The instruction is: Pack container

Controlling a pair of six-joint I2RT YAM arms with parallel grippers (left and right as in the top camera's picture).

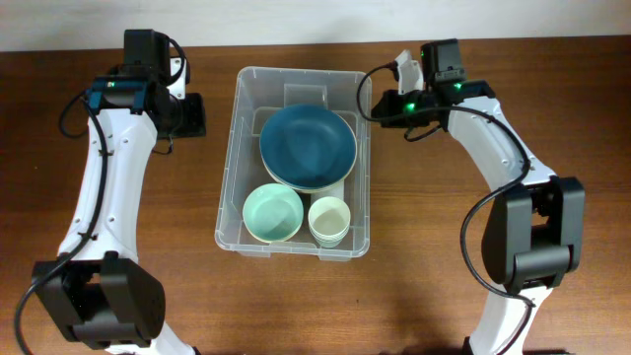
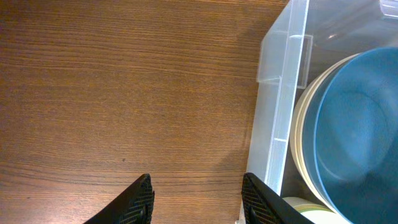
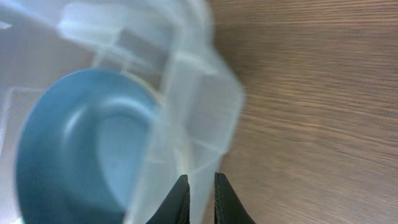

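The container sits mid-tabletop towards the far edge, and only the overhead view shows all it holds: a teal plate, a mint bowl and a cream cup. The left wrist view shows the left fingers released over bare wood beside its left wall. The blurred right wrist view shows the right fingers shut just outside its right wall.

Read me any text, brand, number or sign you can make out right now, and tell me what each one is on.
No text can be read in any view.
White label on my right arm near the gripper: too small in the overhead view to read, and I cannot tell whether it carries print.
Blue plate, mint bowl, cream cup: no markings show.
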